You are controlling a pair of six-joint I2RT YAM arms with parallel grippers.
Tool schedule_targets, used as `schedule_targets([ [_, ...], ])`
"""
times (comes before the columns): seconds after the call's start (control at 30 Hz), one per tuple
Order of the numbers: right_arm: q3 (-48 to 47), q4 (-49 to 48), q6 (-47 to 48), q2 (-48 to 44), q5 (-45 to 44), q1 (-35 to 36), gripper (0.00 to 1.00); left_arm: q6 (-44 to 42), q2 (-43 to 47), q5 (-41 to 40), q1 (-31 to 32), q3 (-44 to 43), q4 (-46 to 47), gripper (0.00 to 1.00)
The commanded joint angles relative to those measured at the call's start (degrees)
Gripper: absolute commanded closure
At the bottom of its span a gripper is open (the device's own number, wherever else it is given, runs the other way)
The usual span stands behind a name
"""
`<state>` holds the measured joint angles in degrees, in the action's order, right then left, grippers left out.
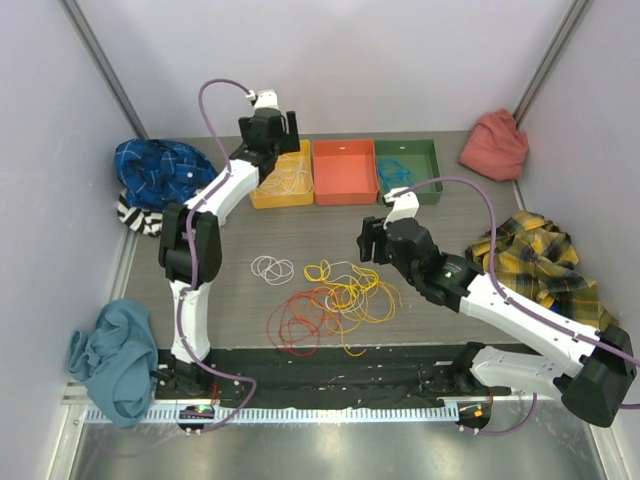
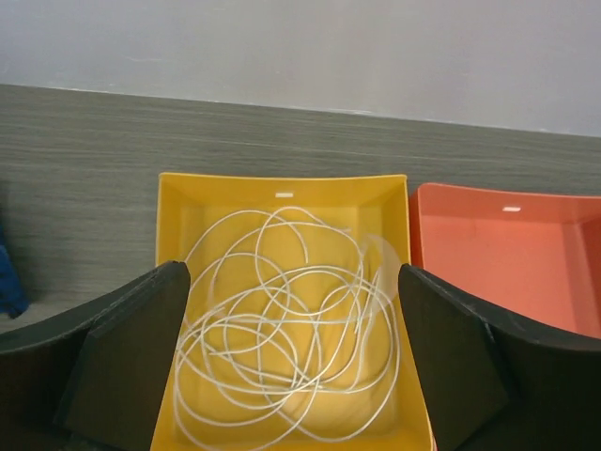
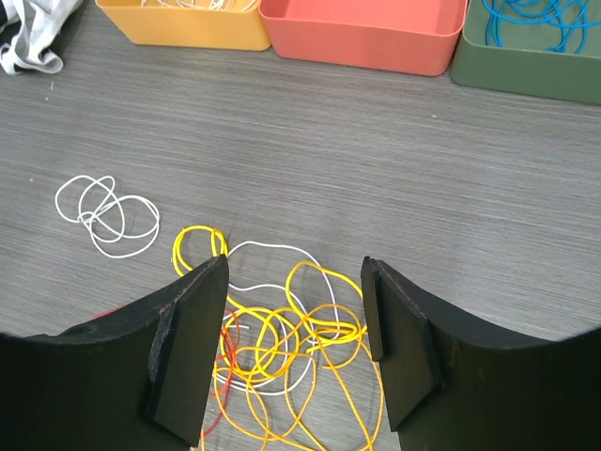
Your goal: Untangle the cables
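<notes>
A tangle of yellow, orange, red and white cables [image 1: 340, 295] lies on the table's middle; red loops [image 1: 295, 320] spread to its left. A separate small white coil [image 1: 272, 268] lies apart to its upper left, also in the right wrist view [image 3: 105, 214]. More white cable [image 2: 291, 329] lies coiled in the yellow bin [image 1: 262, 196]. My left gripper [image 1: 278, 135] hovers over that bin, open and empty [image 2: 291, 282]. My right gripper [image 1: 370, 240] is open and empty above the tangle's far edge [image 3: 294, 268], with yellow and orange loops [image 3: 319, 329] on the table well below it.
An orange bin [image 1: 344, 185] and a green bin [image 1: 432, 165] holding a blue cable [image 1: 395, 172] stand beside the yellow one. Cloths lie around: blue plaid [image 1: 160, 168], teal [image 1: 108, 355], red [image 1: 495, 145], yellow plaid [image 1: 540, 258].
</notes>
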<state>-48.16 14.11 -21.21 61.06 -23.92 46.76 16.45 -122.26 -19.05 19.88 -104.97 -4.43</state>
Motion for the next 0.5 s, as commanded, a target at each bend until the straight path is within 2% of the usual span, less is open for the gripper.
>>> schedule_targets([
  [0.0, -0.62, -2.42, -0.5, -2.34, -2.09, -0.09, 0.34, 0.08, 8.52, -3.09, 0.07, -0.42, -3.13, 0.0],
  [0.2, -0.79, -2.51, -1.11, -3.14, -1.48, -0.09, 0.33, -0.37, 22.11, -7.23, 0.69, 5.29, -4.44, 0.0],
  [0.27, -0.27, -3.12, -1.29, -3.66, -1.04, -0.09, 0.33, 3.83, 25.39, -7.23, 0.86, 8.72, -10.56, 0.0],
  [0.3, 0.0, -3.38, -1.55, -3.66, -0.78, -0.18, 0.34, 8.55, 28.19, -6.27, 0.95, 11.34, -13.74, 0.0],
  [0.47, 0.44, -4.35, -2.16, -3.14, 0.98, -0.18, 0.33, 17.81, 34.8, 2.78, 2.27, 26.19, -24.39, 0.0],
])
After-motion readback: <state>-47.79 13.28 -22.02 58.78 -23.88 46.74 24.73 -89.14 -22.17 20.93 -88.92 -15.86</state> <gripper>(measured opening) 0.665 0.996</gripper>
